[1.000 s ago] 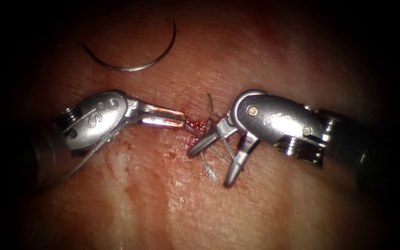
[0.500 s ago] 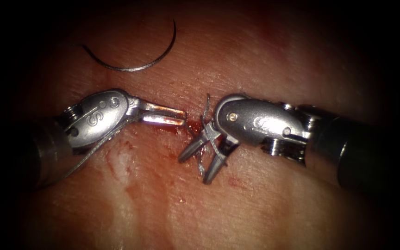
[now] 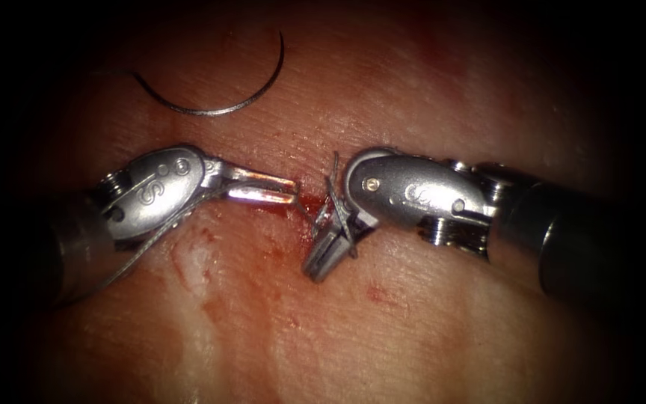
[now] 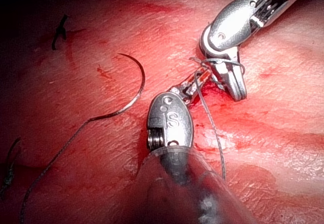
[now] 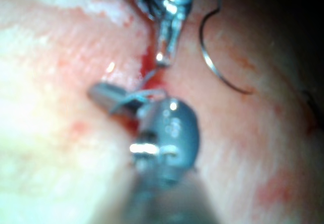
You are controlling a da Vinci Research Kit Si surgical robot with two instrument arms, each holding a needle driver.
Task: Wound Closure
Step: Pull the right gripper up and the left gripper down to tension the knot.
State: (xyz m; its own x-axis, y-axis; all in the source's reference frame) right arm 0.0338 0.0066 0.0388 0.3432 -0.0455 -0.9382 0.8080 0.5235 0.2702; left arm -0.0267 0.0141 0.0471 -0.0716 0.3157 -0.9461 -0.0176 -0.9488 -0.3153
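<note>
Your right tool [image 3: 323, 258] has clenched its jaws on the thread [image 3: 336, 206] at the cut [image 3: 304, 202], centre frame — a second ago they stood spread. Your left tool [image 3: 287, 188] grips the thread just left of the cut, its jaws pressed together, a strand trailing to the lower left. The needle [image 3: 211, 105] lies free on the tissue [image 3: 413, 322], upper left — not in it.

probably surgical bench: tissue [image 3: 428, 329], needle [image 3: 211, 105]
</note>
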